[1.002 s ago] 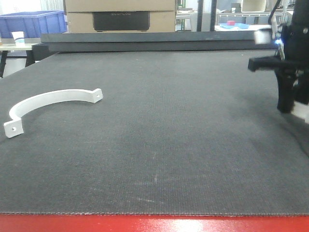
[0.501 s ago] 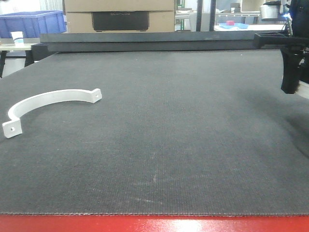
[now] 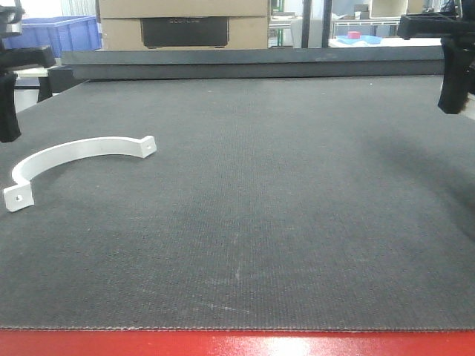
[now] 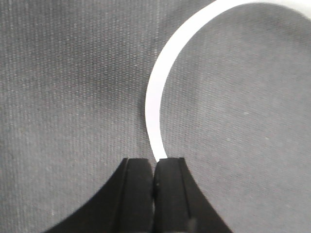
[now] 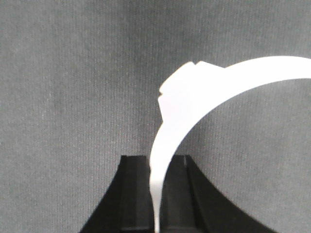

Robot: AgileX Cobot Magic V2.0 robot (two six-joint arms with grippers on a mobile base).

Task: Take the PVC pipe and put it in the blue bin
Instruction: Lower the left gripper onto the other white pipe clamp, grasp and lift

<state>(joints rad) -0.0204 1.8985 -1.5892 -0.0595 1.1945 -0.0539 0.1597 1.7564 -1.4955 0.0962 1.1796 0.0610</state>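
Here's the PVC pipe (image 3: 89,146), a white half-ring with a flat tab at each end. It lies flat on the dark grey table (image 3: 297,222) out at 9 o'clock in the front view, and its arch opens toward the near edge. The left hand (image 4: 154,162) hangs at the far left edge of that view. Its tip is apart from the pipe's left tab, up at about 11 o'clock from it.

Down the left wrist camera, the two black fingers (image 4: 138,184) are pressed tight together with nothing between them. The pipe's curve runs off from the tip of the right-side finger toward 1 o'clock, and one end of the arc slips out of sight under that fingertip.

Over at 2 o'clock in the front view, the right hand (image 5: 158,160) is up off the table, and it's got one. Its fingers are clamped on a second PVC piece (image 5: 194,92), also white. The strip's thin edge is squeezed between them, and the arc rises and sweeps away toward 3 o'clock, with a stepped tab at the bend.

The blue bin (image 3: 52,33) sits way back at 11 o'clock, beyond the table's far edge and well apart from both hands and the pipe. A cardboard box (image 3: 185,9) stands at 12 o'clock behind the table.
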